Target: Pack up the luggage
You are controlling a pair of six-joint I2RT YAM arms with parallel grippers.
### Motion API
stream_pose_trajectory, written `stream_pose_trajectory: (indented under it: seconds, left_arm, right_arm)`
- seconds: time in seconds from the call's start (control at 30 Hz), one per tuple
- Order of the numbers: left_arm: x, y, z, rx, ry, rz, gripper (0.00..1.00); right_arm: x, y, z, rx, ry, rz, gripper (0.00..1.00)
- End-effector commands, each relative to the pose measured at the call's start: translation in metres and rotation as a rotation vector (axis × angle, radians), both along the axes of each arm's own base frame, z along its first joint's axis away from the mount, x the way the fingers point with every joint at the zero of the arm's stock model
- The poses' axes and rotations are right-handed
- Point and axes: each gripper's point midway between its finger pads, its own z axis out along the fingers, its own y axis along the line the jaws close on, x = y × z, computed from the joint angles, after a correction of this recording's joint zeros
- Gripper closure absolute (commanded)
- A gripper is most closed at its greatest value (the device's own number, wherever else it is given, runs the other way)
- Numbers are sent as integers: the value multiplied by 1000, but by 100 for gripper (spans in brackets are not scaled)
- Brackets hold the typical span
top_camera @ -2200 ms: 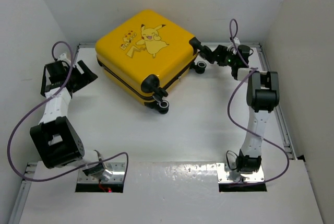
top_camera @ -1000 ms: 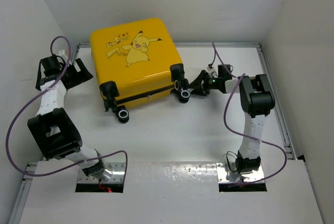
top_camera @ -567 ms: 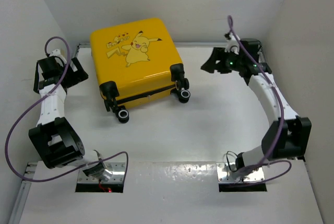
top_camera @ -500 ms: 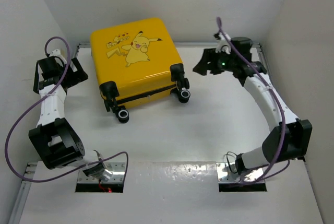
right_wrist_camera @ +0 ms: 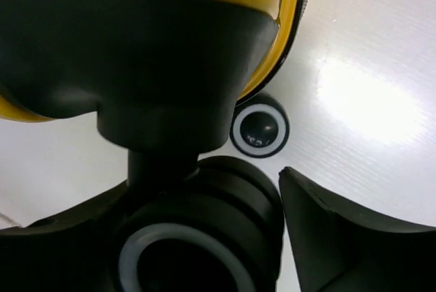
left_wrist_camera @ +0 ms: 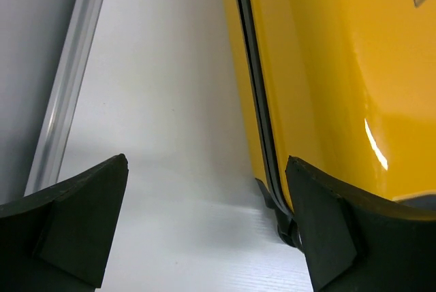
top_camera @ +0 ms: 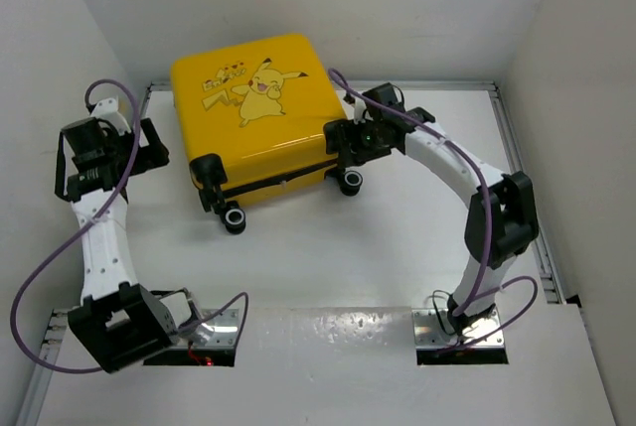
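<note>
The luggage (top_camera: 253, 108), a yellow suitcase with a Pikachu lid, lies flat and closed at the back left of the table. Its black wheels (top_camera: 350, 181) point toward me. My left gripper (top_camera: 151, 146) is open beside its left side, apart from it. In the left wrist view the gripper (left_wrist_camera: 208, 227) frames bare table, with the yellow shell and black zipper seam (left_wrist_camera: 255, 101) at the right. My right gripper (top_camera: 343, 146) is at the right front corner. In the right wrist view its open gripper (right_wrist_camera: 197, 237) straddles a black wheel (right_wrist_camera: 204, 203) under the wheel housing (right_wrist_camera: 136, 54).
A second wheel (right_wrist_camera: 259, 128) shows beyond the first, and another (top_camera: 234, 219) at the suitcase's front left corner. A metal rail (left_wrist_camera: 68, 81) runs along the table's left edge beside a white wall. Walls enclose the white table (top_camera: 348, 257) on three sides.
The suitcase turned and slid left at first, then stayed still. My right arm swung from the back right to its right front wheel. My left arm shifted slightly nearer.
</note>
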Motion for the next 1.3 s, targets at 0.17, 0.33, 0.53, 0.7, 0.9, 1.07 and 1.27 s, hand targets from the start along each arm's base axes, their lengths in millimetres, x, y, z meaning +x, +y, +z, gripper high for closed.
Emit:
stream_pose_trajectory:
  seconds: [0.17,0.33,0.53,0.7,0.9,1.07,1.27]
  left_arm:
    - [-27,-2,-20,34,39,20,1]
    - [-28,-3,-32,20,68,19,1]
    - [-26,-19,-26,-6,31,-84,1]
    - [-29,-22,-42,-28,58,-93,1]
    - [-23,-22,-52,-85,68,-78,1]
    - [-17,-19,-50,-96,58,-68,1]
    - [-16,-17,-46,-87,52,-61,1]
  right_arm:
    - [71,34,36,5,-198,-7,65]
    - [87,46,58,22,-269,22,96]
    - [38,29,60,149,-168,79,89]
    - [-31,2,61,208,-303,158,100]
    - [-40,-13,48,164,-292,104,36]
    - [-31,-31,31,159,-289,29,23]
    - [-8,-1,37,192,-304,47,20]
